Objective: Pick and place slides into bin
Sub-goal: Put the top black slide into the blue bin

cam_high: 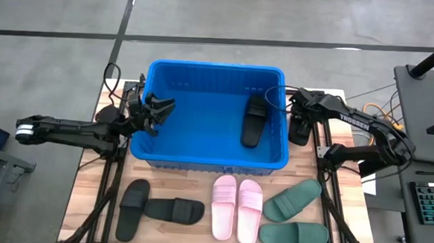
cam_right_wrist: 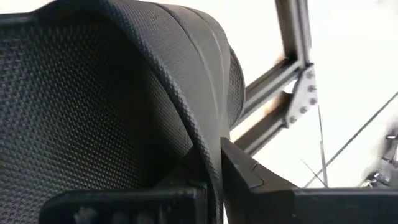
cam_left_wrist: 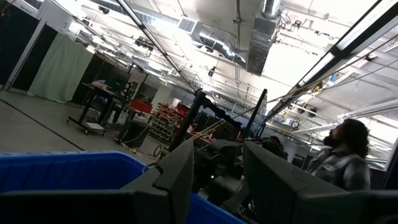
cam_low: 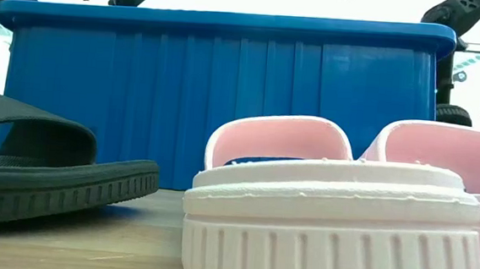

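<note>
Right gripper [cam_high: 300, 120] sits just outside the bin's [cam_high: 200, 159] right wall, near the top right corner, and it is clamped on a black slide [cam_high: 299, 130]. In the right wrist view the textured strap of that slide [cam_right_wrist: 106, 106] fills most of the picture, its edge pinched between the two dark fingers [cam_right_wrist: 249, 180]. From above, the held slide shows as a dark shape beside the rim, between the wall and the table's frame post.

Left gripper [cam_high: 158, 107] hangs over the bin's left rim, pointing inward, with its fingers spread and nothing between them (the left wrist view shows a clear gap between the fingers [cam_left_wrist: 180, 174], with the blue rim [cam_left_wrist: 62, 168] just below).

Inside the bin one black slide [cam_high: 255, 120] lies flat near the right wall, close to the right gripper but separated from it by the wall.

On the table in front of the bin lie six more slides: two black ones [cam_high: 153, 206] at the left, forming an L, two light pink ones [cam_high: 236, 208] side by side in the middle, and two dark green ones [cam_high: 294, 215] at the right. In the low view a pink slide [cam_low: 327, 217] and a black slide [cam_low: 43, 167] stand in front of the blue wall [cam_low: 226, 91].
</note>
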Tool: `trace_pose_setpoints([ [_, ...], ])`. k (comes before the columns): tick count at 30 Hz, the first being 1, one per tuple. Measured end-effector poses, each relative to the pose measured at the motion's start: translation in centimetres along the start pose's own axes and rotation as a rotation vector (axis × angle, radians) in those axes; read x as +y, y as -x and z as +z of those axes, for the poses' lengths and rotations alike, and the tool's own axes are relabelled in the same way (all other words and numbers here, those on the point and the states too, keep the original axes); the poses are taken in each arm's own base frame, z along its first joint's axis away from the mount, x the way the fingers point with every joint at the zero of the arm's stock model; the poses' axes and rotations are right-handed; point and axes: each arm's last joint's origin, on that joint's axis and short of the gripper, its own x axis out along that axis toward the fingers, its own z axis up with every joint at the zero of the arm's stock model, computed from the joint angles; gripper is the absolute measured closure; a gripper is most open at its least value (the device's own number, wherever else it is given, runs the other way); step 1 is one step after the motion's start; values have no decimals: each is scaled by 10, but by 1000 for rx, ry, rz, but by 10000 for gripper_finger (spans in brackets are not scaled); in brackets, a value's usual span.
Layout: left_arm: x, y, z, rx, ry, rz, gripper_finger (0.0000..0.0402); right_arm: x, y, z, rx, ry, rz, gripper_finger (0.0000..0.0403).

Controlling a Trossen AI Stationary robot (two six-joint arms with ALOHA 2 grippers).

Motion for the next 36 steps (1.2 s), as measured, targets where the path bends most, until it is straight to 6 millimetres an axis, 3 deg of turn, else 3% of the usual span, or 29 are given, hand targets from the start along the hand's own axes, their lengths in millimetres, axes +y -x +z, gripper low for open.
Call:
trace_pose_setpoints([
  [13,0,0,0,-1,0,-1,276,-6,22,-17,-84,15,-58,390],
  [31,0,0,0,0,-1,0,276,-12,59,-57,-305,-296,-142,390],
  [36,0,0,0,0,-2,0,276,-12,69,-64,-431,-394,-94,390],
])
